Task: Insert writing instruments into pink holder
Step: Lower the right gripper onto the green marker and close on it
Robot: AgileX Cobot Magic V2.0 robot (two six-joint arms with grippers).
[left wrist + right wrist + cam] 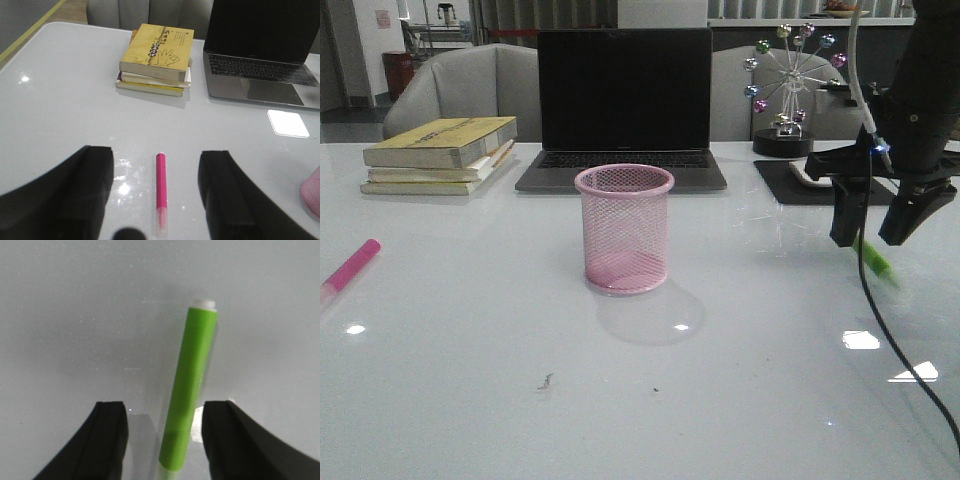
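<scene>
Front view: pink holder (pixel 624 229) stands upright at table centre, nothing inside it, so neither marker is in yet and the whole job is left. Pink marker (pixel 349 265) lies flat at the far left edge, well apart from the holder. Right gripper (pixel 876 237) hangs low at the right with its fingers spread, the green marker (pixel 875 260) showing just beneath them; whether that marker is lying on the table or lifted a little is hard to judge from here. Behind the holder sit a laptop (pixel 623 105), a stack of books (pixel 438 154) and a small ferris-wheel ornament (pixel 788 85), none of them between either marker and the holder. Left wrist view: left gripper (pixel 156 200) is open above the table (pixel 60 100), the pink marker (pixel 160 192) lying untouched between its fingers, pale end toward the camera; books (pixel 157 52) and laptop (pixel 260 50) beyond. Right wrist view: fingers (pixel 107 440) apart, green marker (pixel 188 390) between them, nearer one finger, not clamped.
</scene>
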